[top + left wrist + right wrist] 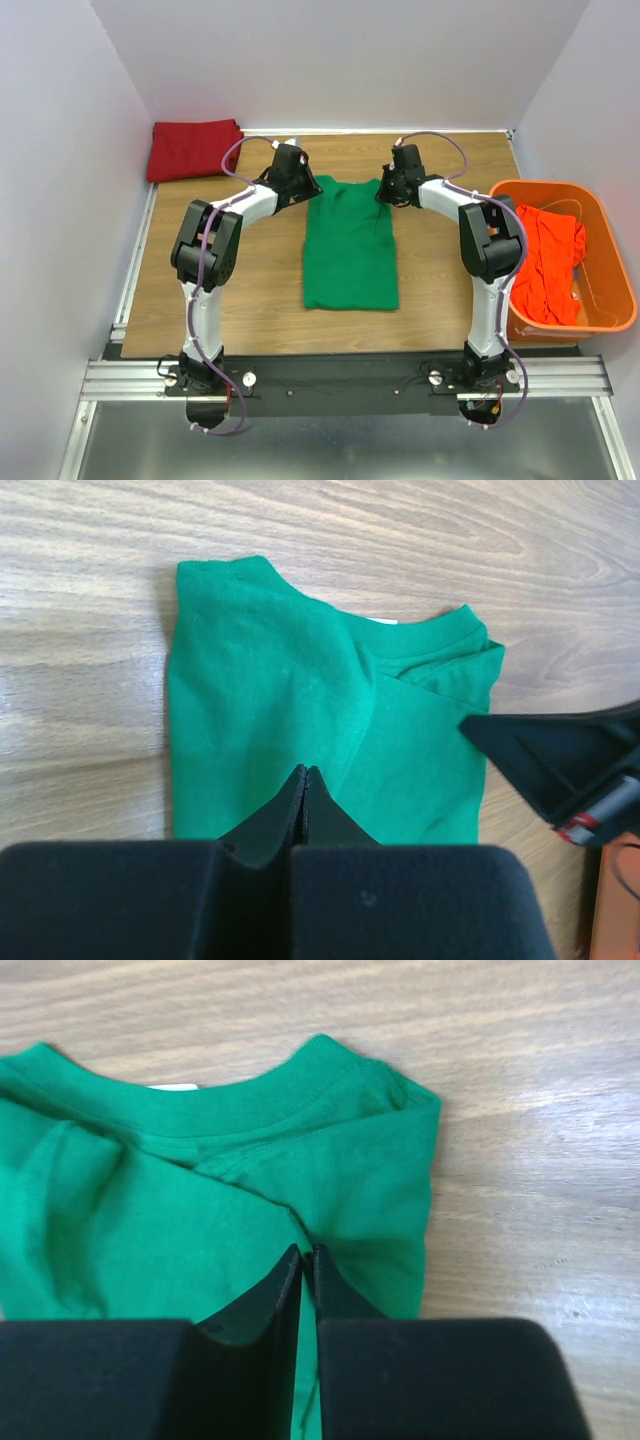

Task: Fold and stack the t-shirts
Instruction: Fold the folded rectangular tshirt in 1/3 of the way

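Left gripper (305, 772) jaws pressed together, right gripper (308, 1252) jaws likewise; whether either pinches cloth cannot be told. Beneath and ahead of both tips lies the green t-shirt (270, 680), collar beyond them. Dark red t-shirt (190, 148) lies outside the left jaws, orange-red t-shirt (545, 262) in the basket (612, 255) outside the right

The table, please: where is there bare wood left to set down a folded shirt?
Bare wood lies left of the green t-shirt, in front of the dark red t-shirt, and along the near edge under the green hem. It is crowded at the collar, where the left tool and right tool sit, and by the orange basket.
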`<act>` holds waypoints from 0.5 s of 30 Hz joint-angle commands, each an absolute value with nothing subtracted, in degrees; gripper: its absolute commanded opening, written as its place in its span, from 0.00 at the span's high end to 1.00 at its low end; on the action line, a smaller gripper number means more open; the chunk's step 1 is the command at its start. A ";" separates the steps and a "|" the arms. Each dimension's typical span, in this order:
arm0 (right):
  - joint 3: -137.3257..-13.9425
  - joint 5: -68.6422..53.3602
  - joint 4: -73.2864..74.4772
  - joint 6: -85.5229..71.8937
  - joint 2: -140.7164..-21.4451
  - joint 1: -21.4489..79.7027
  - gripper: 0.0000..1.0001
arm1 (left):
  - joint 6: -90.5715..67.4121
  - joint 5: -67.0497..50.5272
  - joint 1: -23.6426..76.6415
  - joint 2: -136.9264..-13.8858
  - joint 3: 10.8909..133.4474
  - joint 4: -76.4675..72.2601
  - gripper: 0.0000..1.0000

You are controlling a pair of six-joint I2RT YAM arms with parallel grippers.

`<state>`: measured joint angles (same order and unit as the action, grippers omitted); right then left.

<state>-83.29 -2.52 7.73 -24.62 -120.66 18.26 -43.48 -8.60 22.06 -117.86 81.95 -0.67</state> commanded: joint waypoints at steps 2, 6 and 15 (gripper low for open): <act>-82.09 -2.72 8.61 -25.14 -115.84 18.46 0.87 | -42.71 -8.00 21.53 -119.27 83.32 -0.26 1.00; -80.95 -2.81 8.61 -25.31 -114.00 18.37 0.90 | -42.71 -8.00 21.62 -119.62 83.41 -0.35 1.00; -77.17 -1.94 8.44 -26.19 -109.60 18.37 0.99 | -42.71 -7.91 21.53 -120.41 83.67 -0.35 1.00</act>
